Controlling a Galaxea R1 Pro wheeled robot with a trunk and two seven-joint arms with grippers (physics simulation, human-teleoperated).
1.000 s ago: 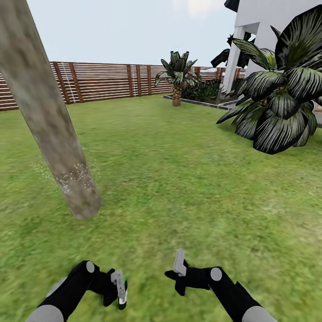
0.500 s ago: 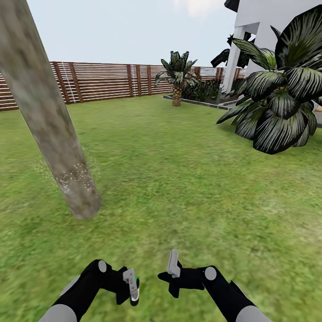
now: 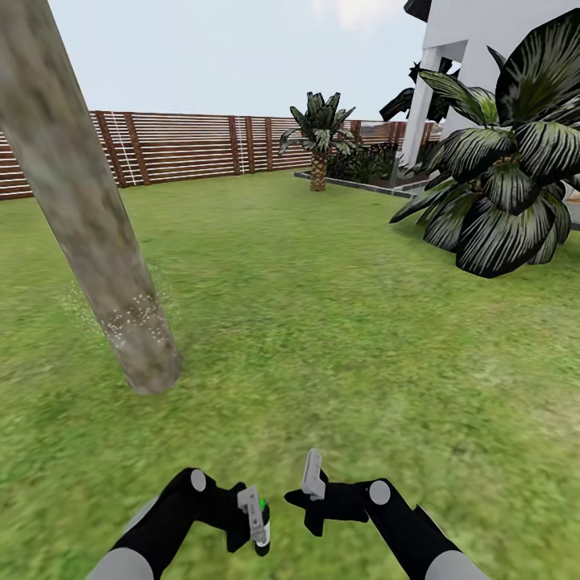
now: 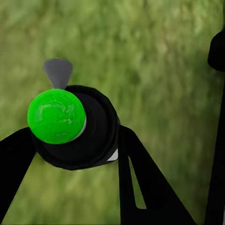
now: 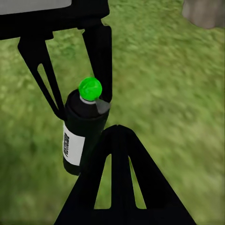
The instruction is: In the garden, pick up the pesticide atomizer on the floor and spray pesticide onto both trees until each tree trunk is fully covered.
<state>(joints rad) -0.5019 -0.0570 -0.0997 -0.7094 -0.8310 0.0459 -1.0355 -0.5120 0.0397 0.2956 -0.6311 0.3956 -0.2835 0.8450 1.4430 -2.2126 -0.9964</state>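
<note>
At far left, thick leaning tree trunk [image 3: 97, 234] rooted in the floor [image 3: 322, 322]. Low at centre-left, left gripper [image 3: 256, 528] pinching the pesticide atomizer [image 4: 77, 126], green-capped, above grass. Just beside, right gripper [image 3: 310, 483]; finger spread cannot be told. Farther right, broad-leaved plant [image 3: 507, 169].

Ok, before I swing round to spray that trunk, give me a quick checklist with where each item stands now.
1. Sprayer held: ok, the left tool is shut on it, a finger on each side.
2. Sprayer upright: ok, green cap on top.
3. Nozzle aimed at the trunk: cannot tell.
4. Right tool clear of the sprayer: not ok, it sits close beside it, nothing in its grip.
5. Path to the trunk: ok, bare grass between.
6. Trunk covered: not ok, pale specks show on a low band alone.
</note>
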